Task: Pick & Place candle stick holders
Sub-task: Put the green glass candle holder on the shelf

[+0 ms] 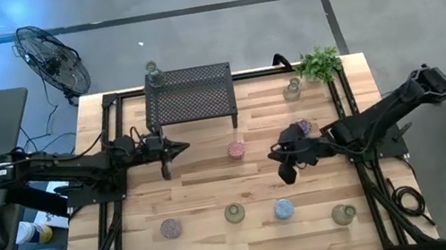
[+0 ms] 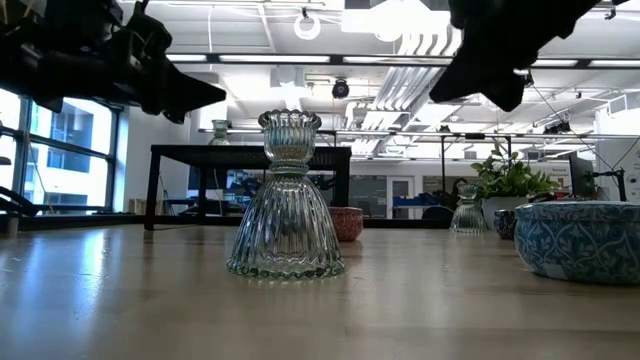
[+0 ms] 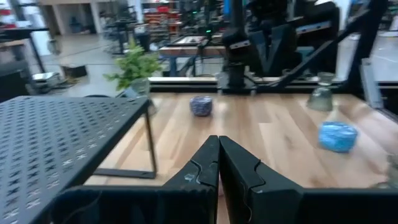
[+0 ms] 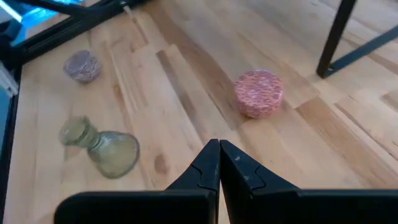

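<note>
Several small glass candle stick holders stand on the wooden table. A pink cup sits in the middle, and a purple one is by my right arm. One clear holder is beside the plant, and another rests on the black mesh rack's far left corner. Mauve, clear-green, blue and clear-green ones line the near side. My left gripper is shut and empty in front of the rack. My right gripper is shut and empty, above the table right of the pink cup.
A small green potted plant stands at the far right corner. The rack's legs stand on the far middle of the table. Black frame rails run along both sides. A fan and a desk lie off the table's left.
</note>
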### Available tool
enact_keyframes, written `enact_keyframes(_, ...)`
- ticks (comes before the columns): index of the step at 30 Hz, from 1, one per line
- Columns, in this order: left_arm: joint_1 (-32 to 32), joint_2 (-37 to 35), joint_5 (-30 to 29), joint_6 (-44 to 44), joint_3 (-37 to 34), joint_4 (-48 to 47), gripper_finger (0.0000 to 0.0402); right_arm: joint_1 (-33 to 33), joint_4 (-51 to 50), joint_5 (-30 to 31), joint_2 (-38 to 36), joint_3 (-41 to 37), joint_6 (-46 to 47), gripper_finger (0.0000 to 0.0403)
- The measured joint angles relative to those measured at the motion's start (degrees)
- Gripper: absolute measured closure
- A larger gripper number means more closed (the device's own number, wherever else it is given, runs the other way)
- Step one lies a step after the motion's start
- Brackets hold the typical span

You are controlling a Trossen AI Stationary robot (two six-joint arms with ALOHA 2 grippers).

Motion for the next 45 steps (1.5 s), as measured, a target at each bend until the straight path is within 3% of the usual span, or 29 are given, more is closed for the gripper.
enact_keyframes(4, 0.0, 0.0, 0.5, -1.1, 0.0, -0.1, 0.0397, 1.0, -3.7, 4.3, -0.1, 0.0, 3.2, 0.0403)
enact_keyframes(9, -0.1, 0.0, 2.2, -2.9, 0.0, -0.1, 0.0397, -4.1, -14.0, 4.6, -0.6, 0.0, 10.1, 0.0403)
enact_keyframes(14, -0.1, 0.0, 3.0, -4.5, 0.0, -0.9, 0.0397, -17.3, -23.7, 1.2, -2.1, 0.0, 12.8, 0.0403)
enact_keyframes(21, -0.1, 0.0, 3.0, -2.9, 0.0, -0.8, 0.0397, -39.3, -24.0, -12.0, -2.5, 0.0, 1.4, 0.0394)
enact_keyframes(26, -0.1, 0.0, 2.9, -2.8, 0.0, -2.2, 0.0397, -49.8, -24.2, -16.3, -2.5, 0.0, -2.0, 0.0338)
enact_keyframes(32, 0.0, 0.0, 2.7, -2.4, 0.0, -2.2, 0.0397, -57.0, -23.2, -11.5, -2.1, 0.0, -5.2, 0.0228)
enact_keyframes(37, 0.0, 0.0, 2.5, -0.6, 0.0, -1.3, 0.0397, -61.3, -15.3, -11.2, 1.4, 0.0, -8.1, 0.015)
enact_keyframes(40, 0.0, 0.0, 2.5, 0.9, 0.0, -0.1, 0.0397, -62.8, -12.3, -10.6, 4.8, 0.0, -10.3, 0.0127)
enact_keyframes(45, 0.0, 0.0, 1.5, 2.1, 0.0, 1.2, 0.0397, -63.6, -11.3, -6.2, 9.4, 0.0, -12.8, 0.0123)
